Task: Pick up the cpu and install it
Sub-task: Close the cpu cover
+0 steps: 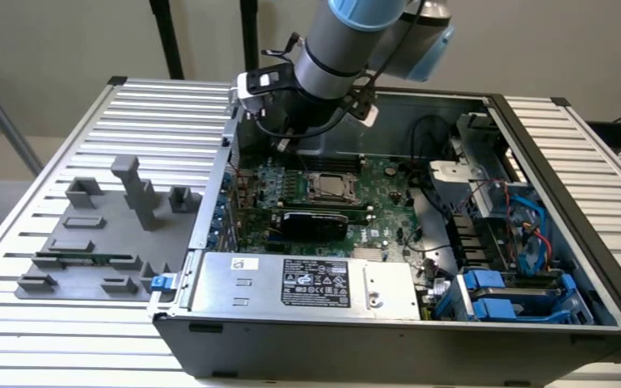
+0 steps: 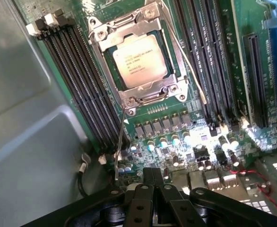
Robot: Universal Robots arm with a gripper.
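Silvery, the cpu is seated flat in the socket on the green board (metal frame around it). Fingers are pressed together on nothing, held above the board near the socket. A thin wire lever stands close by; it could be snagged, and the cpu jolted against its pins.

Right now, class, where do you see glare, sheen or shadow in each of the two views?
Wrist view: white glare washes out components near the memory slots; the cpu shows a pale sheen; the tool is dark, in shadow. Exterior view: soft, even light, the motherboard dimmer than the bright slatted table.
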